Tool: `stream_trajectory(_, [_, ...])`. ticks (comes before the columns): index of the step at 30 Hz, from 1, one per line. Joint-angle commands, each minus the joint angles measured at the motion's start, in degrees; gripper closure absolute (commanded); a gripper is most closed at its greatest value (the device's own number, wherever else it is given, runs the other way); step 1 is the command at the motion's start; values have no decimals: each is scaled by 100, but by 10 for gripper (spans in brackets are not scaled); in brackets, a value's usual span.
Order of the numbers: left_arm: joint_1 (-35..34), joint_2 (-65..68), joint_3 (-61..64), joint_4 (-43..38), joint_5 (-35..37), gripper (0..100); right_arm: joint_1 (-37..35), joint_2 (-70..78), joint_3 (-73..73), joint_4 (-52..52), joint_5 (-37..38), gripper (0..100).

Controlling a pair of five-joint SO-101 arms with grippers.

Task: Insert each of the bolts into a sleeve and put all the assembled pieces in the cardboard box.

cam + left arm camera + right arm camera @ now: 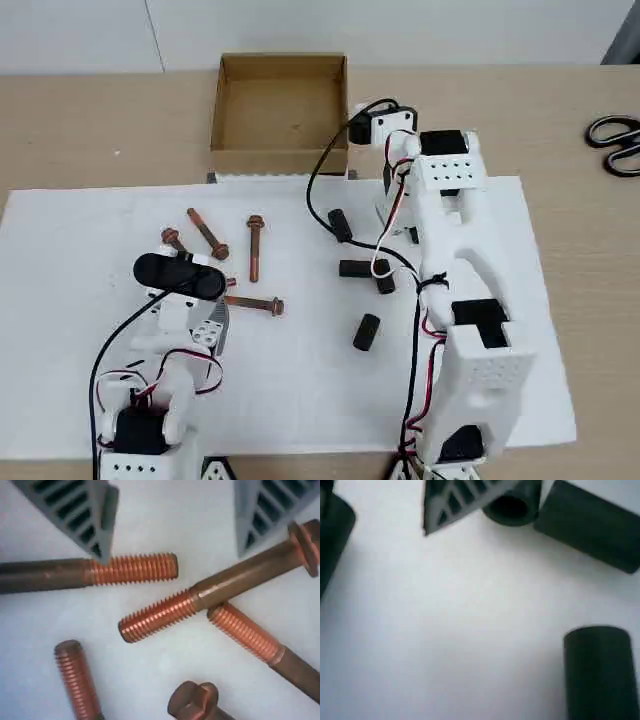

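Observation:
Several copper bolts lie loose on the white sheet [120,330]. My left gripper [172,540] hangs open just above them, holding nothing. One bolt [215,590] lies slantwise under the gap, and another bolt [85,572] passes below one grey finger [85,515]. Black sleeves lie right of centre: one sleeve [340,224], a touching pair [370,272], and a lone sleeve [367,331]. My right gripper [397,215] hovers low over them, with a lying sleeve [590,525] and another sleeve [597,670] close by. The cardboard box [225,110] stands empty at the back.
Scissors [615,145] lie at the far right edge of the wooden table. The right arm's black cable [320,170] loops between the box and the sleeves. Two more bolts [207,232] [255,247] lie beyond the left arm.

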Motion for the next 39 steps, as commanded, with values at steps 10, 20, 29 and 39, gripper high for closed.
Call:
stream_trajectory(10, [26, 0, -31, -141, -26, 838, 356, 207, -264, -198, 246, 872])
stream_trajectory(20, [26, 0, -31, -141, -26, 839, 382, 804, -264, -488, 273, 872])
stream_trajectory(29, [26, 0, -31, -141, -26, 840, 338, 1051, -264, -532, 273, 961])
stream_trajectory(39, [-9, 35, -338, 97, -53, 840, 233, -295, -264, 295, 229, 996])
